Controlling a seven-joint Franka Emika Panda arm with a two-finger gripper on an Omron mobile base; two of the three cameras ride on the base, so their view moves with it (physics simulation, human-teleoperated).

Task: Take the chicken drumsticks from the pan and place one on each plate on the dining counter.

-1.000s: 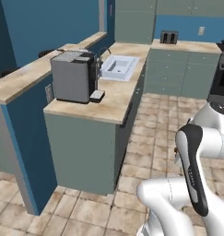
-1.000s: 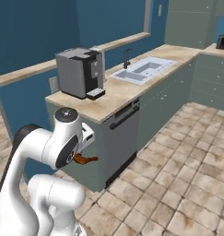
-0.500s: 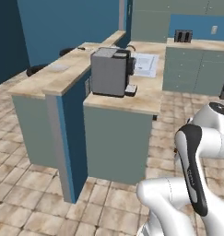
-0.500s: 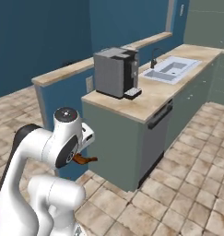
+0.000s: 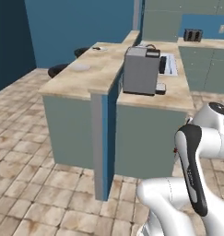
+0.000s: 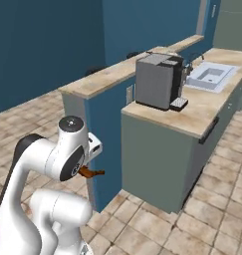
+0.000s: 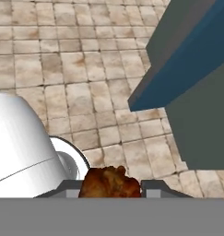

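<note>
Carrying a drumstick toward the dining bench

From the left base view, our whole outlook has swung since a second ago because the base drove; the long beige marble-topped dining bench [image 5: 92,69] now faces us, with a small round light grey plate [image 5: 79,67] on it and a boxy grey coffee machine [image 5: 141,70] beyond. From the right base view, a reddish-brown chicken drumstick [image 6: 90,173] pokes out under the wrist, clear of the bench. From the hand view, the jaws [image 7: 110,185] pinch that drumstick over the beige tiled floor [image 7: 67,69]; we judge delivery is nearing.
</note>
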